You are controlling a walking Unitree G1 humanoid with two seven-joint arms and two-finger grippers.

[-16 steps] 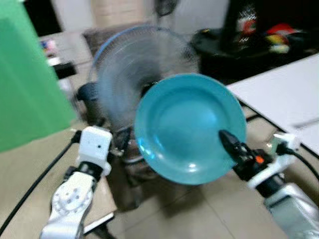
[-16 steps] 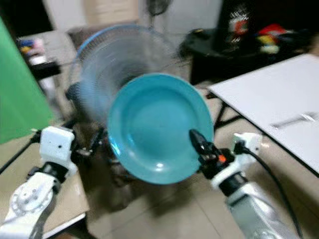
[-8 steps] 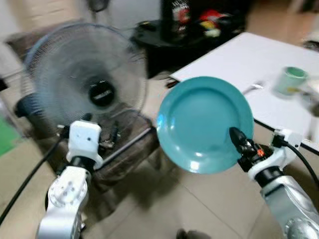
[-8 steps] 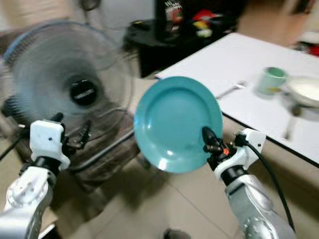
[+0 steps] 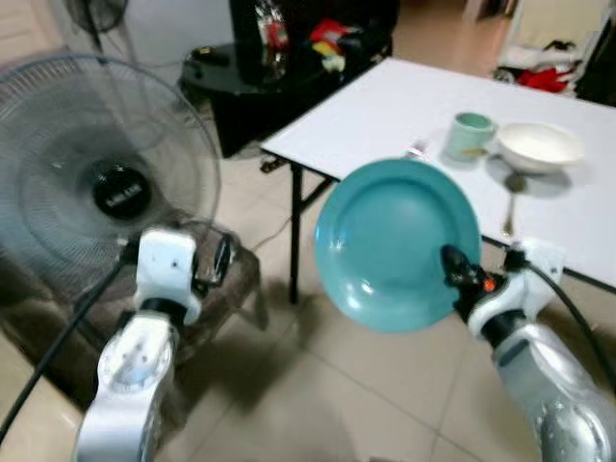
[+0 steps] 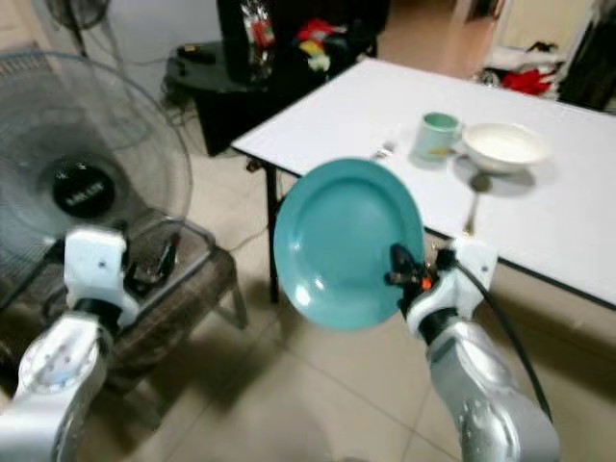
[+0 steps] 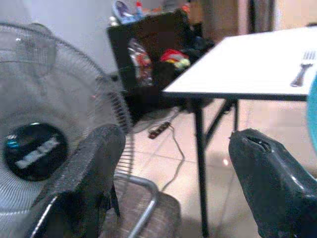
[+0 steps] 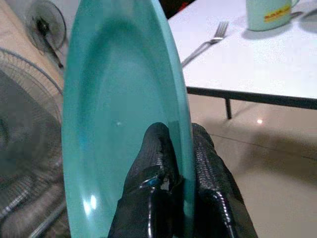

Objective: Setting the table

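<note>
Beside the white worktop (image 5: 404,106), a teal plate (image 5: 397,245) is held upright above the tiled floor (image 5: 318,385), its rim clamped between the fingers of the right gripper (image 8: 173,163). On the worktop a green mug (image 5: 470,135), a white bowl (image 5: 534,146), a spoon (image 5: 512,192) and a fork (image 8: 203,43) are laid, well apart from the plate. The left gripper (image 7: 173,163) is raised with its fingers spread wide, nothing between them, before a fan (image 5: 91,183) and a chair (image 5: 221,289).
</note>
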